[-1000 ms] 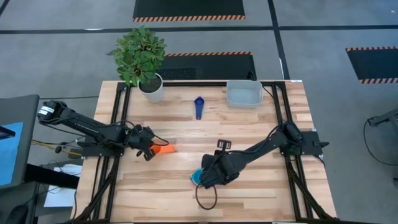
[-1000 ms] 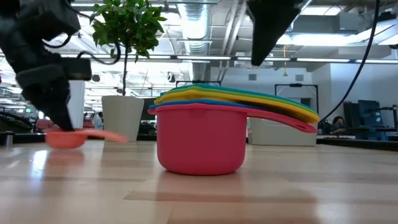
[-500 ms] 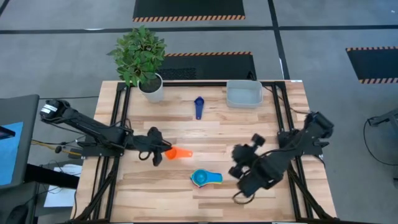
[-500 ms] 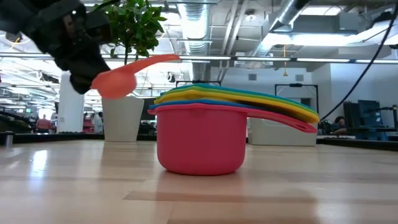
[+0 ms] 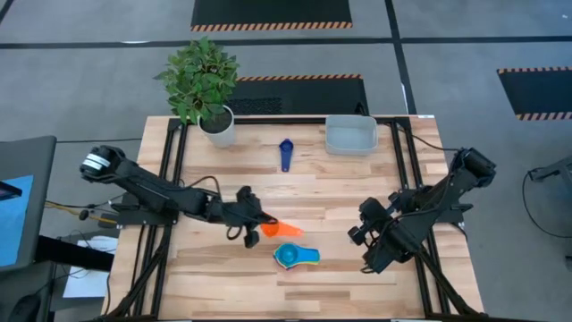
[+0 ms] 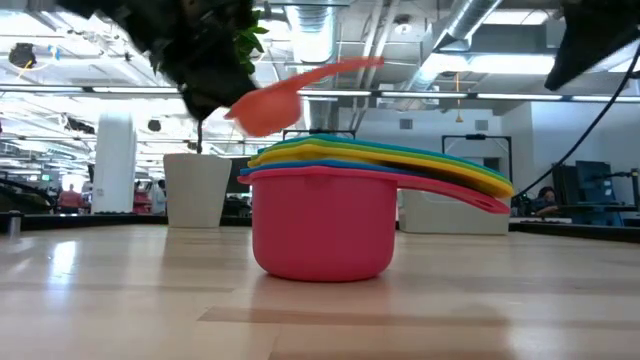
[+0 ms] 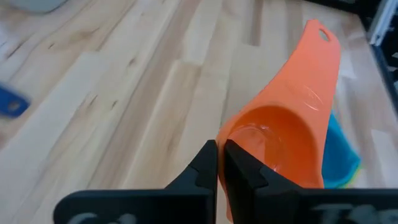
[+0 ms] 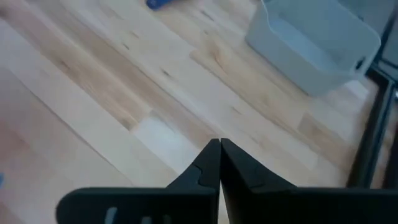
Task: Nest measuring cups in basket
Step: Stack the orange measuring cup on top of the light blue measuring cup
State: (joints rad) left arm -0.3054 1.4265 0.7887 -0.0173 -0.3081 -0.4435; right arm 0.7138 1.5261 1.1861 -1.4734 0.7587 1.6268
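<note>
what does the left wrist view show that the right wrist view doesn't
Only the left wrist view shows the orange cup, pinched at its rim by the left gripper, with a light blue cup on the table just beyond it. Only the right wrist view shows the grey-blue basket, with the right gripper shut on nothing. Both show the wooden table and a dark blue cup at the picture's edge.

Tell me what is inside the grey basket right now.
Nothing shows inside the basket: from above and from the right wrist its floor looks bare. The stack of cups sits on the table, the orange cup is in the left gripper, and a dark blue cup lies apart.
</note>
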